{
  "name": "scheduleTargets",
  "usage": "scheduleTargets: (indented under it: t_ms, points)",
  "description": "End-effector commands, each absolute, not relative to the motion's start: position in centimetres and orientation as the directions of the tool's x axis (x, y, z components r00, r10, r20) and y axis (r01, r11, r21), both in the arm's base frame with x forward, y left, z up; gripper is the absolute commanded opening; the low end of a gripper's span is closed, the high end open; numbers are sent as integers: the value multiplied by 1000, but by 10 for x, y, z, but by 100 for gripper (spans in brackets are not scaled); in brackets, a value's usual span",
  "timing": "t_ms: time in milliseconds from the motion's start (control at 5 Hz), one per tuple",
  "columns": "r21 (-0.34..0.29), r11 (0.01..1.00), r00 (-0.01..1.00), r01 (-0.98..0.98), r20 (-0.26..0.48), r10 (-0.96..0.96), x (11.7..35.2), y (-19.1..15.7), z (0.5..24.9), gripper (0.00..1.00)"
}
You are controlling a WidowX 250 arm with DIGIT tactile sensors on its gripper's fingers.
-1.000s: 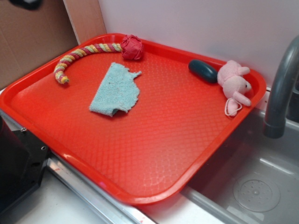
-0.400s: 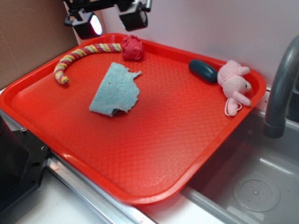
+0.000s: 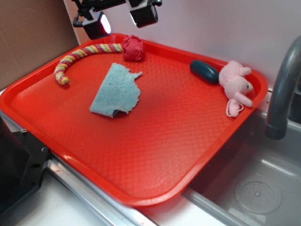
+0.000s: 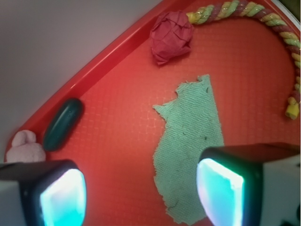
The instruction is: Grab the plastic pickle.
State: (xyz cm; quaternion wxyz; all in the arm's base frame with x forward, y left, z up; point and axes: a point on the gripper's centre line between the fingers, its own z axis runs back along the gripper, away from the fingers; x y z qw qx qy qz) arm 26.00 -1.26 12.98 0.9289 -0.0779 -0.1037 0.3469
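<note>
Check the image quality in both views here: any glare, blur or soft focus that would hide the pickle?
Exterior view: sharp, even light, the plastic pickle clear beside the pink plush pig. Wrist view: the gripper pads are blurred and glow cyan-white, a red cast covers the tray, yet the pickle stays readable.

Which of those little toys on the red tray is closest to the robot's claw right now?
The red crumpled ball touching the striped rope, at the tray's back edge just below the gripper. The pickle and pink plush pig lie further right.

Bright, even light — wrist foreground blurred, pads (image 4: 63, 197) glowing.
</note>
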Motion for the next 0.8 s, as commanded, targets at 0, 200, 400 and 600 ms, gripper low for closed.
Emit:
scheduleTargets:
  t_ms: [0,200,400,600]
  points:
    - [-131,802,760,-583,260,595,290,-18,100,100]
    - [-178,803,753,-568,282,595,312,-31,80,100]
    - [-186,821,755,-540,324,570,323,-45,68,100]
    - [-219,829,745,-515,363,559,327,-59,72,100]
